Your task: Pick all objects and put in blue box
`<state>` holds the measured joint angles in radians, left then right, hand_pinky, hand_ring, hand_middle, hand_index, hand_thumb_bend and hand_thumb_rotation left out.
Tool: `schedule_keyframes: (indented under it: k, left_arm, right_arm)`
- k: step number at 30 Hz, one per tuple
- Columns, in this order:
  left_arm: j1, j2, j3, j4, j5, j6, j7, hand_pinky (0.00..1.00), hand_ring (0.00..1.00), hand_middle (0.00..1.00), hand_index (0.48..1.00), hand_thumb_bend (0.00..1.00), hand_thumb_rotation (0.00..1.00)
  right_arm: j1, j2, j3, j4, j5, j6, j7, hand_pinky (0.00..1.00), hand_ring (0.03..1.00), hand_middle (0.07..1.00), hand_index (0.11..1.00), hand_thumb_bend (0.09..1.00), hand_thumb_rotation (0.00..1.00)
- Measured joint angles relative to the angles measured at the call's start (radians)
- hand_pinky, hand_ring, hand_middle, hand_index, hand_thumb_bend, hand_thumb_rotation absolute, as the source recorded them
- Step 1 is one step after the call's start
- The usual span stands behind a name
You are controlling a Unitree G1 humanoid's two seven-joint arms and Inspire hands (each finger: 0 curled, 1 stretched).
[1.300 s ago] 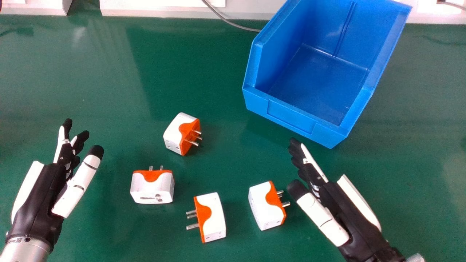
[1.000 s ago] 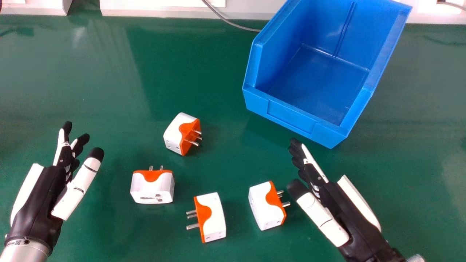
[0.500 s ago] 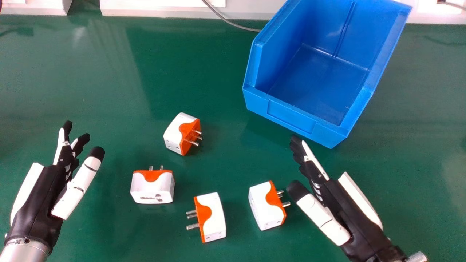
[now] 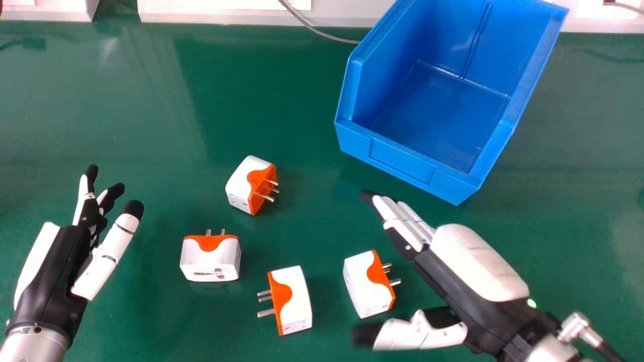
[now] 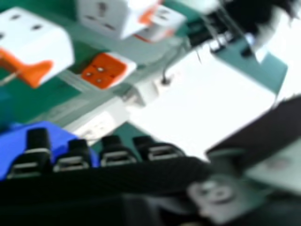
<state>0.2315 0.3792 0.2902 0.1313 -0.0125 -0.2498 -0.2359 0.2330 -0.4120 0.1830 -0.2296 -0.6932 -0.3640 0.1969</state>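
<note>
Four blocky white-orange adapters (image 4: pixel 294 300), metal-pinned; angular blue box (image 4: pixel 402 160).

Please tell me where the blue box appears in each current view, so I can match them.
Head view: the blue box stands at the upper right.
Right hand view: the blue box shows beyond the right hand's fingers, partly hidden by them.
Shared landmark: the white-and-orange adapters.
</note>
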Motion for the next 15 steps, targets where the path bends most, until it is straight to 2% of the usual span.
schedule_keyframes:
  k: [3, 5, 9, 12, 15]
  left_arm:
    - [-0.008, 0.000, 0.000, 0.010, -0.006, -0.002, -0.003, 0.99, 0.98, 0.97, 0.935, 0.47, 0.83]
    - [-0.015, 0.000, 0.000, 0.022, -0.008, -0.003, -0.004, 0.99, 0.98, 0.97, 0.935, 0.47, 0.83]
    - [-0.023, 0.000, 0.000, 0.028, -0.007, -0.002, -0.003, 1.00, 0.98, 0.96, 0.933, 0.47, 0.84]
    - [-0.025, 0.000, 0.000, 0.032, -0.006, -0.003, -0.003, 1.00, 0.98, 0.97, 0.936, 0.47, 0.84]
    - [-0.032, 0.000, 0.000, 0.048, -0.008, -0.008, -0.005, 1.00, 0.99, 0.97, 0.933, 0.47, 0.83]
  right_arm:
    - [-0.046, -0.021, 0.020, -0.009, -0.057, 0.010, 0.012, 0.83, 0.948, 0.979, 0.929, 0.870, 0.54]
    - [-0.075, -0.032, 0.032, -0.005, -0.074, 0.016, 0.024, 0.82, 0.942, 0.972, 0.920, 0.878, 0.52]
    - [-0.138, -0.063, 0.062, 0.035, -0.118, 0.028, 0.037, 0.82, 0.941, 0.970, 0.915, 0.865, 0.55]
    - [-0.178, -0.076, 0.081, 0.080, -0.144, 0.025, 0.028, 0.80, 0.921, 0.944, 0.892, 0.850, 0.51]
    - [-0.217, -0.090, 0.105, 0.133, -0.179, 0.019, 0.011, 0.82, 0.926, 0.946, 0.897, 0.817, 0.53]
